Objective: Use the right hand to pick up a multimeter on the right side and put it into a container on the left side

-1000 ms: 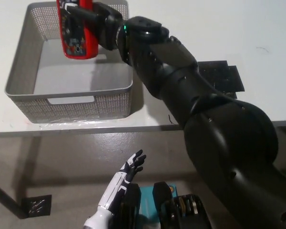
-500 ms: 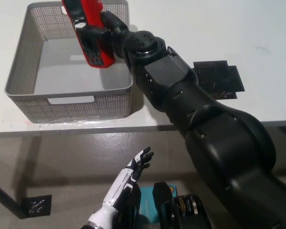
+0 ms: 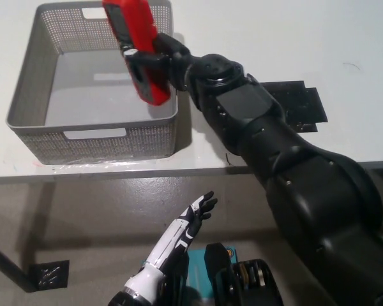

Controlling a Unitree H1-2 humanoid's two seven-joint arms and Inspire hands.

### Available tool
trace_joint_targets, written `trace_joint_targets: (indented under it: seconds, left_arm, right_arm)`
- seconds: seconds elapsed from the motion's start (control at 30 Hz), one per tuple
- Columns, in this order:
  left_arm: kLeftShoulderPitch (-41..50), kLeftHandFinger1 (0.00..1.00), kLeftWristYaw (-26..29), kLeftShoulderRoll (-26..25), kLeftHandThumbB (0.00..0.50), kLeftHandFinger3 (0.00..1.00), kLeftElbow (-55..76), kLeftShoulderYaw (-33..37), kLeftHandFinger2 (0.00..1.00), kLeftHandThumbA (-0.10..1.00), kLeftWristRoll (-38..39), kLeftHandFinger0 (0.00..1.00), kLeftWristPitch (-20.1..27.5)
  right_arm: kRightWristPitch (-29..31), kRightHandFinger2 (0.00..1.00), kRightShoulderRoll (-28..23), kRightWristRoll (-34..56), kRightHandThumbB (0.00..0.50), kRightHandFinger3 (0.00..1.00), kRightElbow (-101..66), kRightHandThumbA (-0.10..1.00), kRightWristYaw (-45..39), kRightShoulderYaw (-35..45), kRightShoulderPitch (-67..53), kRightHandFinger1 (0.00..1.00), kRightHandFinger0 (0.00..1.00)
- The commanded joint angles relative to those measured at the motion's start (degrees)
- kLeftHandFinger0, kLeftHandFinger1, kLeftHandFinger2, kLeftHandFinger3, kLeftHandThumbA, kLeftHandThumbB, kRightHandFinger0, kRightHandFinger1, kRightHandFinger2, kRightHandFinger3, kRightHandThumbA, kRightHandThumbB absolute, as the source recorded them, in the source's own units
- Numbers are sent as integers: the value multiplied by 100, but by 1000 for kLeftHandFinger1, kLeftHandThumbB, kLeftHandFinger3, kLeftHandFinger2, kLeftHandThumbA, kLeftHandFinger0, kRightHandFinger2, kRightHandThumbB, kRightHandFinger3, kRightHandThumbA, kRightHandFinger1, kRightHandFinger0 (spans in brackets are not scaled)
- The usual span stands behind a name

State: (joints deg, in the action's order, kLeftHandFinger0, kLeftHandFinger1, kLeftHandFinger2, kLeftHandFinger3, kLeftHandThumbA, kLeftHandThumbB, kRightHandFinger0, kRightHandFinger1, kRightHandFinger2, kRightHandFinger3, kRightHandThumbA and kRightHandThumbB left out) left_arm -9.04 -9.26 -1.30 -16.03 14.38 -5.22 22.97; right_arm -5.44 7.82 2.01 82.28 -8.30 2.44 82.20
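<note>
A red multimeter [image 3: 138, 48] with a dark face hangs tilted over the right part of the grey mesh container [image 3: 27, 70], near its right wall. My black right hand [image 3: 158, 58] is shut on its lower half, the arm reaching in from the bottom right. The container stands on the white table at the left, and nothing shows on its floor. My white left hand [image 3: 193, 217] rests below the table's front edge at the bottom middle, fingers spread and holding nothing.
A black flat mat [image 3: 292, 104] lies on the white table [image 3: 293, 38] to the right of my arm. The table's front edge runs across the picture below the container. Grey floor shows beneath it.
My right hand has carried the multimeter rightward and a little lower, from the container's back middle to its right wall. The left hand has drifted slightly right.
</note>
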Motion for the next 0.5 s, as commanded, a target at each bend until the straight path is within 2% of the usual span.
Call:
trace_joint_targets:
  seconds: [0.0,0.03,0.17,0.33,0.47]
  left_arm:
    - [-128,1000,-115,-7,500,1000,183,39,1000,1000,-38,1000,-74]
    - [-128,1000,-121,-18,500,1000,201,47,1000,1000,-63,1000,-108]
    - [-148,1000,-117,-26,500,1000,198,49,1000,1000,-101,1000,-92]
    - [-182,1000,-123,-22,500,1000,168,31,1000,1000,-97,1000,-106]
    - [-190,1000,-133,-9,500,1000,164,32,1000,1000,-85,1000,-105]
  right_arm:
    - [153,1000,-121,79,499,1000,-117,631,-499,6,357,1000,1000]
    - [122,1000,-127,144,500,1000,-133,646,-647,56,335,1000,1000]
    - [298,1000,-155,-92,500,1000,-147,824,-683,-170,295,1000,1000]
    - [364,1000,-203,-239,500,1000,-147,907,-626,-409,309,1000,1000]
    - [412,1000,-252,-277,500,1000,-165,930,-570,-522,312,1000,1000]
